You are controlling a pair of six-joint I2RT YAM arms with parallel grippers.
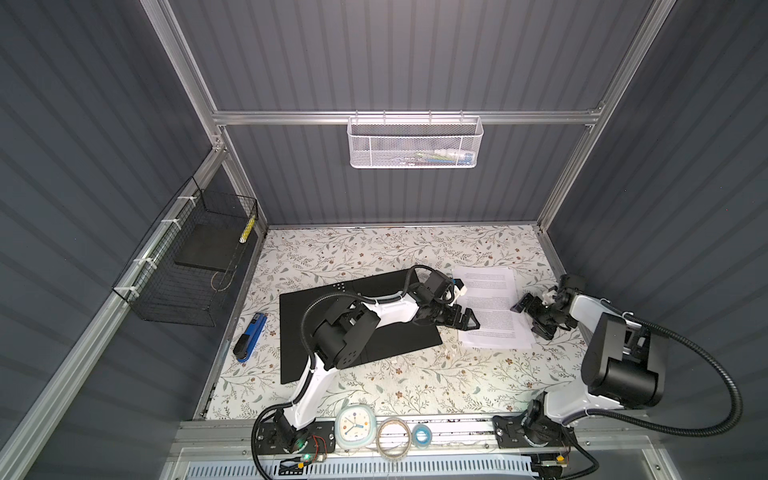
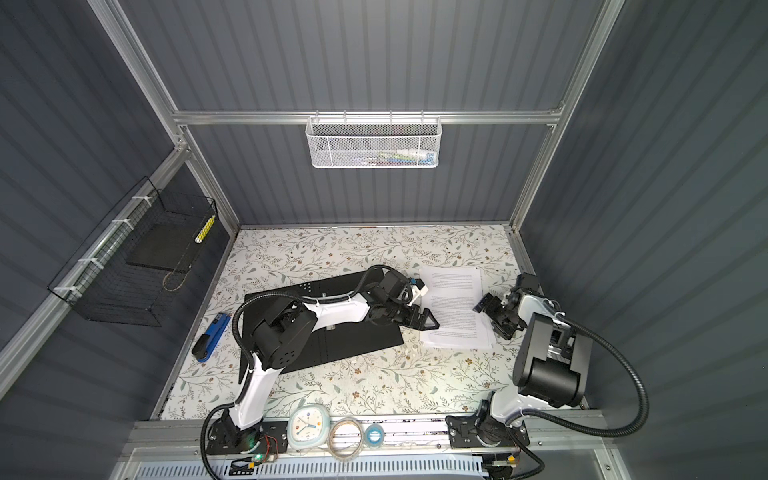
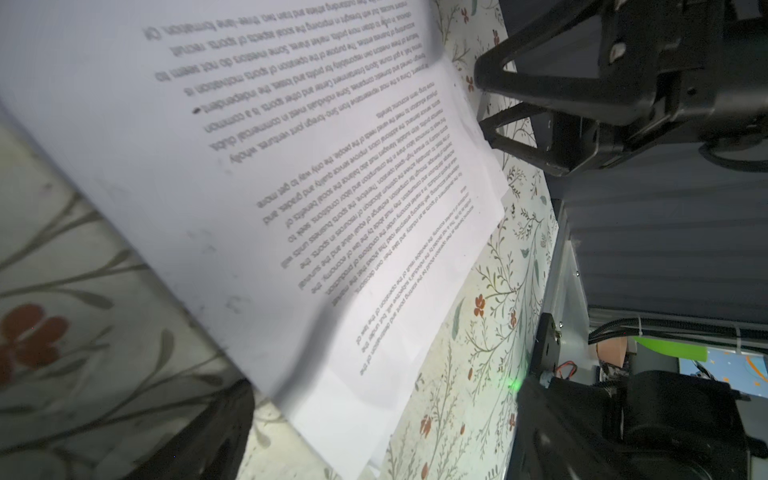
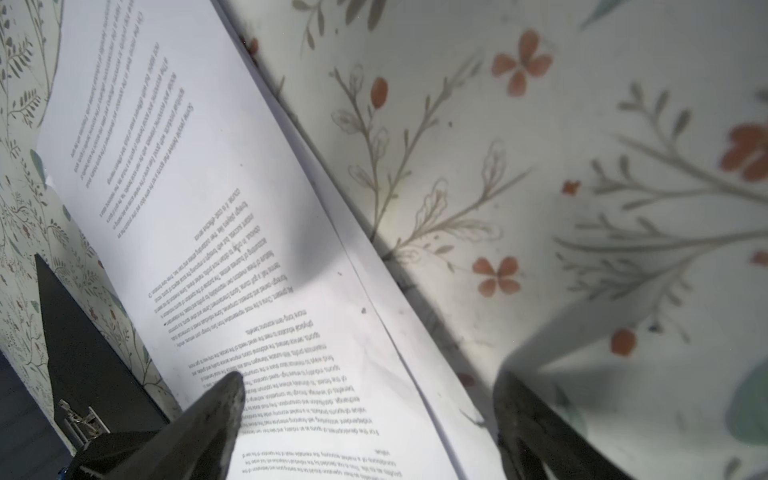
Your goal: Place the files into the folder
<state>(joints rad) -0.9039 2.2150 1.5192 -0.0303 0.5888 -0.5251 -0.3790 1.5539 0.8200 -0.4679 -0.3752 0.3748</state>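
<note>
files [image 1: 492, 305]: a thin white stack of printed sheets, flat on the counter [image 1: 353, 253] at 3 o'clock from its middle, seen in both top views [image 2: 455, 307]. The left wrist view [image 3: 291, 166] shows the sheets slightly fanned at the edges.
folder [image 1: 395, 343]: lying open with its black inside up, about the counter's middle and a little toward 9 o'clock [image 2: 357, 343]. Its 3 o'clock edge is near the files, with a strip of counter between them. Its metal rings [image 4: 79, 417] show in the right wrist view.
left jaws: spread, pinching nothing. They sit on the end of the left arm [image 1: 390, 311], which reaches across the folder toward 3 o'clock. One of the fingers [image 1: 468, 321] lies over the files' 9 o'clock edge; I cannot tell whether it touches the paper.
right jaws: spread wide, pinching nothing, at the files' 3 o'clock edge on the right arm [image 1: 582, 305]. In the right wrist view one of the fingers [image 4: 216, 415] is over the printed sheet and its mate is over bare counter, with the paper's edge between them. Contact cannot be told.
stapler [image 1: 250, 336]: blue and black, at 9 o'clock of the folder, well apart from the files.
front rail [image 1: 457, 428]: at 6 o'clock, carrying a small clock [image 1: 352, 428] and tape rolls [image 1: 394, 442].
baskets: a white mesh basket [image 1: 415, 143] on the wall at 12 o'clock and a black wire basket [image 1: 183, 266] at 10 o'clock.
</note>
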